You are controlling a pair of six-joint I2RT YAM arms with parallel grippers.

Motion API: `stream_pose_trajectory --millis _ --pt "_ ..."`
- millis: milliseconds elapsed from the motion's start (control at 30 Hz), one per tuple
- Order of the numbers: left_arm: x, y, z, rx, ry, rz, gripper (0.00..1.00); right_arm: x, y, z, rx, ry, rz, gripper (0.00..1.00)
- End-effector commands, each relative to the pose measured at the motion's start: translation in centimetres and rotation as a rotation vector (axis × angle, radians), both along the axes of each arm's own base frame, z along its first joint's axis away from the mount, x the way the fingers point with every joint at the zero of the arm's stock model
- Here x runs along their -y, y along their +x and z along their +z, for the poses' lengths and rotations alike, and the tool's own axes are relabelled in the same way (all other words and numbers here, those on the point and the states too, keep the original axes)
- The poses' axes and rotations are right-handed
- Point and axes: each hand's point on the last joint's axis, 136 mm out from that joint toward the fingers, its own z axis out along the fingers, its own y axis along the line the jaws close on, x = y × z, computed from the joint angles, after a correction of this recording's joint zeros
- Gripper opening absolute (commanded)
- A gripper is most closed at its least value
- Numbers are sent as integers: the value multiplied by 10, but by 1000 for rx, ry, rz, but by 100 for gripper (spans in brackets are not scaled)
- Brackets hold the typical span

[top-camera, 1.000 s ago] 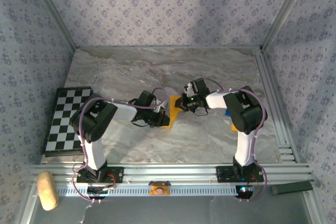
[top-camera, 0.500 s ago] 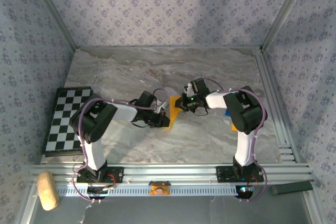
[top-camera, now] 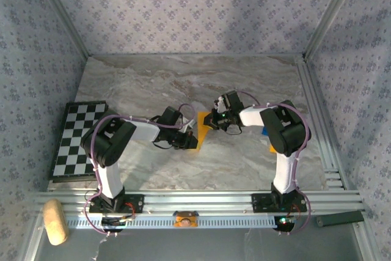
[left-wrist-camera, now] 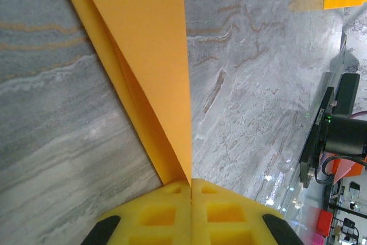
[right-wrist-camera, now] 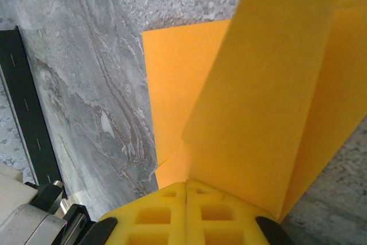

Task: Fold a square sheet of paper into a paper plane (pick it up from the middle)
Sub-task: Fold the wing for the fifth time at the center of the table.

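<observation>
chequered board [top-camera: 76, 139]: lay flat at the left edge of the marble table [top-camera: 244, 84], well apart from the paper, not in play.
left gripper [left-wrist-camera: 190, 183]: yellow pads pressed together, pinching a folded edge of the paper right at the seam; the arm reached in from the left to mid-table.
sheet of paper [left-wrist-camera: 149, 55]: orange-yellow, at the table's middle between the two grippers. It was already folded into layers. In the top view it showed as a narrow strip [top-camera: 197, 132], far slimmer than the board. The left wrist view showed a long crease running away from the pads with a second layer tucked under it.
right gripper [right-wrist-camera: 187, 185]: pads closed tight on the paper's other end; one flap [right-wrist-camera: 258, 96] stood up off the table above a flatter layer lying on the marble.
done so far: judged that the pick-up and several folds were finished, since the sheet was no longer square or flat.
left to do: looked mid-fold, not a finished dart. Couldn't tell whether a sharp nose or a central ridge existed. The raised flap probably needed pressing down, then release.
risk: thin paper pinched at both ends could tear or skew the crease.
</observation>
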Motion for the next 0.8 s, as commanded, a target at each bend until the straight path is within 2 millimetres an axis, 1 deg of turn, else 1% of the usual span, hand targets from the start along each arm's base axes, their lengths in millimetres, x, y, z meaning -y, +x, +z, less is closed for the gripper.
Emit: stream_pose_trajectory --millis 0,33,100,167,300,433,500,567,633,700,767 --pt "-33 -60 -35 -225 184 -43 10 38 -17 -58 -125 -214 -81 2" --pt "-34 -60 -34 -219 184 -40 12 38 -17 -57 -123 -212 -81 2" --pt "-35 -57 -30 -197 188 -25 13 38 -16 -57 -120 -211 -83 2" --pt "-34 -52 -22 -162 181 -6 16 37 -16 -56 -118 -209 -81 2" --pt "-28 -38 4 -113 114 28 25 36 -16 -56 -119 -205 -78 2" --pt "-30 -16 29 -60 66 80 26 35 -15 -55 -117 -202 -78 2" --pt "-29 -1 43 -26 34 108 24 36 -14 -54 -115 -202 -81 2" --pt "-20 13 59 2 -7 120 19 35 -15 -55 -116 -200 -81 2" --pt "-8 26 73 18 -50 116 15 34 -15 -54 -115 -200 -81 2" --pt "4 37 82 18 -88 115 12 35 -15 -55 -118 -200 -83 2" --pt "14 46 83 8 -101 122 9 35 -15 -54 -117 -200 -82 2"
